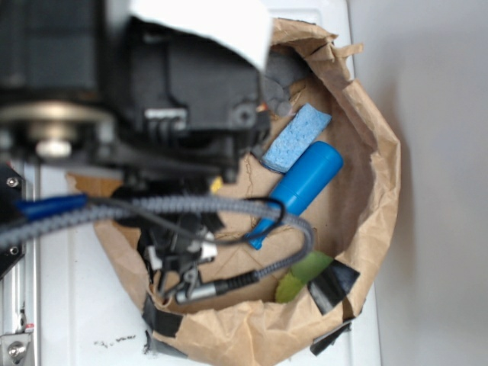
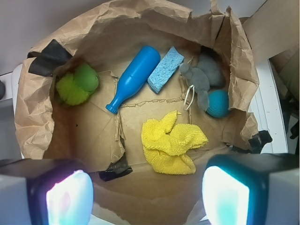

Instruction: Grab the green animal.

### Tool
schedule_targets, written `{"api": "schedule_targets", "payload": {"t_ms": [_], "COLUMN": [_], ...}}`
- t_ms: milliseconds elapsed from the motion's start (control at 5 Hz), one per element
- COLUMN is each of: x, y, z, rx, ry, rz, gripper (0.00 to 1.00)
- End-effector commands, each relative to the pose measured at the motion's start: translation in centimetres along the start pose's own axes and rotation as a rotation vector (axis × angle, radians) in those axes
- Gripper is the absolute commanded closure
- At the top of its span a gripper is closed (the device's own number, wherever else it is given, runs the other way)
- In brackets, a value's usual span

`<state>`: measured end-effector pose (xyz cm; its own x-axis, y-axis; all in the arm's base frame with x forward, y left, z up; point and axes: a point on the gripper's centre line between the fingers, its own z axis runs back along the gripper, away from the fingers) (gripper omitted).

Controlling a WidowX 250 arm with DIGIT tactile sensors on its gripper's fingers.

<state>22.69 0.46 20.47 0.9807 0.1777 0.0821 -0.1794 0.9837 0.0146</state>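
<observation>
Green animal point(image 2: 77, 84): not yet grabbed. Sits in the far-left corner of the brown paper bag point(image 2: 140, 42), tucked against the crumpled wall, well apart from the blue bottle point(image 2: 133, 77), yellow cloth point(image 2: 171, 147) and grey plush point(image 2: 201, 77). Gripper point(image 2: 147, 194) hovers high, jaws wide and empty. Best to shift left, then descend steeply (avoiding the bag's wall) before closing.

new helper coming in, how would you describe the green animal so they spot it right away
Look inside the crumpled brown paper bag in the wrist view and go to its far left wall. The green animal sits there, left of the blue bottle. It is the only fuzzy lime-green thing; the other plush is grey.
</observation>
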Motion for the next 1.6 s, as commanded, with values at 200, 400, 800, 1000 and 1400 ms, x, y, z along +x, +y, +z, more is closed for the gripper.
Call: {"api": "schedule_targets", "payload": {"t_ms": [200,400,800,1000,1400], "x": [3.5,3.0,3.0,3.0,3.4], "y": [0.6,-1.3,-1.3,-1.3,-2.4], "z": [-4.6,-5.2,-5.2,-5.2,-8.0], "rx": [-0.168,-0.212,-0.212,-0.212,-0.227], "ry": [-0.051,-0.124,-0.124,-0.124,-0.209], "rz": [0.371,0.451,0.451,0.451,0.454], "gripper": [0.0,0.0,0.0,0.0,0.0]}}
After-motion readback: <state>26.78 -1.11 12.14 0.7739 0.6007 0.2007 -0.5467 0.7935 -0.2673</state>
